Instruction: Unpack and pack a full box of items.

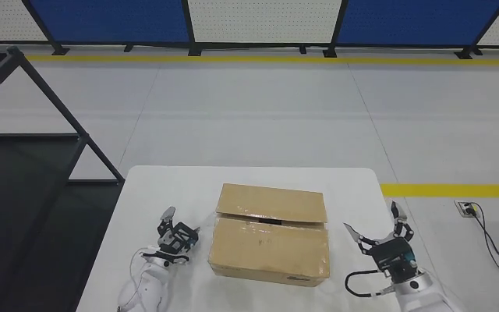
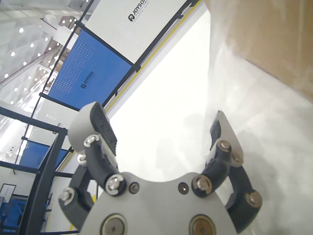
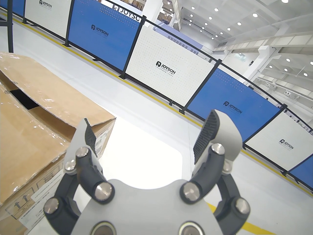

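A brown cardboard box (image 1: 270,234) sits in the middle of the white table (image 1: 156,195), its top flaps closed with a narrow dark gap between them. My left gripper (image 1: 178,231) rests just off the box's left side, open and holding nothing. My right gripper (image 1: 376,231) is near the table's right front corner, a short way from the box's right side, also open and holding nothing. The right wrist view looks past its spread fingers (image 3: 212,133) at the box (image 3: 36,103) and its gap. The box's side (image 2: 264,25) is close in the left wrist view, beyond my left gripper (image 2: 161,125).
A black metal rack (image 1: 39,156) stands off the table's left side. Blue and white fence panels (image 1: 257,19) line the far floor behind a yellow stripe. Bare table surface lies in front of the box and behind it.
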Available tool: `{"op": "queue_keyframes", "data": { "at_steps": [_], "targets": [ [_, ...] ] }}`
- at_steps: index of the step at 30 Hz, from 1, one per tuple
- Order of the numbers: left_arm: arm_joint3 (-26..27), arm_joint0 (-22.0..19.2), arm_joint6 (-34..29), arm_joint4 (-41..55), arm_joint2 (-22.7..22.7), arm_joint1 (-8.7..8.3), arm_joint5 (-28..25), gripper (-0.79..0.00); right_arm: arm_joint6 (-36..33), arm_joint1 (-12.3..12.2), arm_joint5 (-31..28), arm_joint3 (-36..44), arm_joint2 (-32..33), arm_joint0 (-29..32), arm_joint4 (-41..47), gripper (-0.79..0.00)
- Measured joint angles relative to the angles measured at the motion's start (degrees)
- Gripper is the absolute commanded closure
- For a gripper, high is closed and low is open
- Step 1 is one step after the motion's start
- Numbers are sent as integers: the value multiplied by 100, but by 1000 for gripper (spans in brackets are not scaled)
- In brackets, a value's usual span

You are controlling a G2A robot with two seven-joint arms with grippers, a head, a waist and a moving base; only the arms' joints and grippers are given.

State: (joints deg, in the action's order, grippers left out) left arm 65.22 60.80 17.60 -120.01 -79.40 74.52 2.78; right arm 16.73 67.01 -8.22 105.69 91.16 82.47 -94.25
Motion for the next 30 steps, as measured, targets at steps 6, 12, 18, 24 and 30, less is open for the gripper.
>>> {"op": "queue_keyframes", "data": {
  "at_steps": [6,12,18,24,30],
  "targets": [
    [-250,-331,-286,51,12,46,628,-785,-22,2,4,23,13,22,-8,-785],
    [-202,-354,-307,186,-297,14,1215,-785,-9,1,-10,28,44,45,3,-785],
    [133,-107,-390,269,-417,-14,1301,-785,-15,3,-71,-28,19,-41,10,-785],
    [362,40,-729,246,-447,6,1535,-785,-31,6,-119,-88,-40,-157,-7,-785],
    [287,36,-1134,611,-430,54,1501,-785,-37,7,-143,-140,-66,-213,-15,-785]
  ]
}}
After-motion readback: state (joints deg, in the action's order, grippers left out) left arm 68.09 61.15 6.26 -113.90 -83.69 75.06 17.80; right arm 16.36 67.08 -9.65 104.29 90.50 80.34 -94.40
